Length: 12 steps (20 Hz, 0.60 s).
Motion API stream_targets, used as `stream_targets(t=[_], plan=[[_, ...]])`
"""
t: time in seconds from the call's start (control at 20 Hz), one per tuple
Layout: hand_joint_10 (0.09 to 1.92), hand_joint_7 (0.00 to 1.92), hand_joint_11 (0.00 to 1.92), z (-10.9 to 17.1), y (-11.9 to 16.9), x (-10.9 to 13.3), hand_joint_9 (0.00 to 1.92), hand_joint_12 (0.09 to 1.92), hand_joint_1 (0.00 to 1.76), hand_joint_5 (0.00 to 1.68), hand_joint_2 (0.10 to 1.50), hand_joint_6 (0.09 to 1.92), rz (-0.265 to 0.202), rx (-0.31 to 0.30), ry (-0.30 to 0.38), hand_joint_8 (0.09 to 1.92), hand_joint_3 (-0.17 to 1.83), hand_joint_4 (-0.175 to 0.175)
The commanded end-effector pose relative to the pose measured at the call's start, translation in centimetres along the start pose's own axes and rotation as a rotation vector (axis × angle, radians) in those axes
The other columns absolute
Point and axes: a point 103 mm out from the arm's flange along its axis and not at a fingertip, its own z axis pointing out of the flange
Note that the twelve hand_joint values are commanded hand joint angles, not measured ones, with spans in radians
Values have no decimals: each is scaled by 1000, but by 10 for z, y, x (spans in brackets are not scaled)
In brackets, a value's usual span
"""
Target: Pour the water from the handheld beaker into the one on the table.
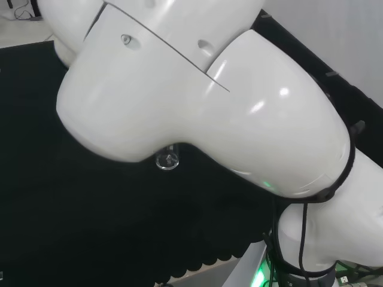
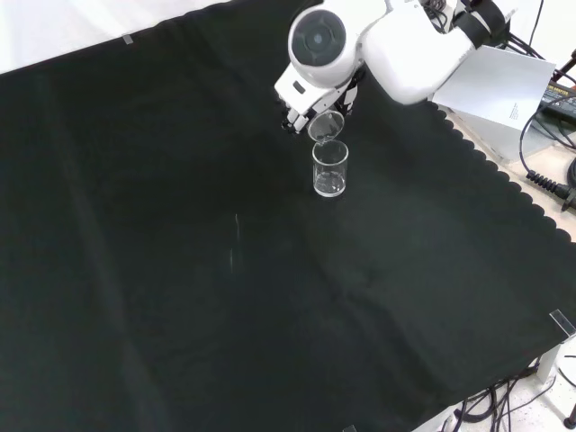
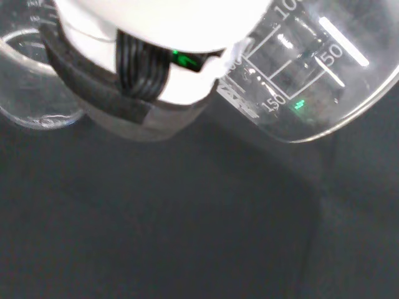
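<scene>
In the front view my hand (image 2: 301,106) comes down from the top under the arm's white link. It is shut on the handheld beaker (image 2: 326,126), a clear glass tipped over with its mouth low. The lip hangs just above the rim of the table beaker (image 2: 330,169), which stands upright on the black cloth (image 2: 180,270). How much water either glass holds is not plain. In the head view a glass rim (image 1: 167,160) peeks out under the big white link. The wrist view has a tilted beaker with printed marks (image 3: 305,68) and another clear glass (image 3: 31,81) beside a white part of the hand (image 3: 156,37).
The arm's link with its round grey cap (image 2: 317,40) stands before the hand in the front view. The cloth's scalloped edge (image 2: 504,175) runs along the right, with cables and a grey box (image 2: 499,85) beyond it.
</scene>
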Motion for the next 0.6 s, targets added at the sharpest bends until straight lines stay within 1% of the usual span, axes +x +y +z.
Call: stream_targets(t=[0.05,0.2,0.35,0.45,0.6], plan=[[87,1535,1250,8,-1,-15,1645,407,1531,1376,877,295,-61,-73,185,87,62,-175],[87,1534,1247,12,0,-21,1646,413,1531,1375,879,296,-73,-111,248,87,59,-175],[87,1533,1243,17,1,-28,1646,423,1531,1374,881,298,-83,-161,315,87,55,-175],[87,1515,1238,20,2,-32,1647,433,1531,1371,889,304,-78,-194,354,87,41,-175],[87,1468,1223,24,5,-38,1649,464,1531,1362,902,321,-79,-213,407,174,17,-175]])
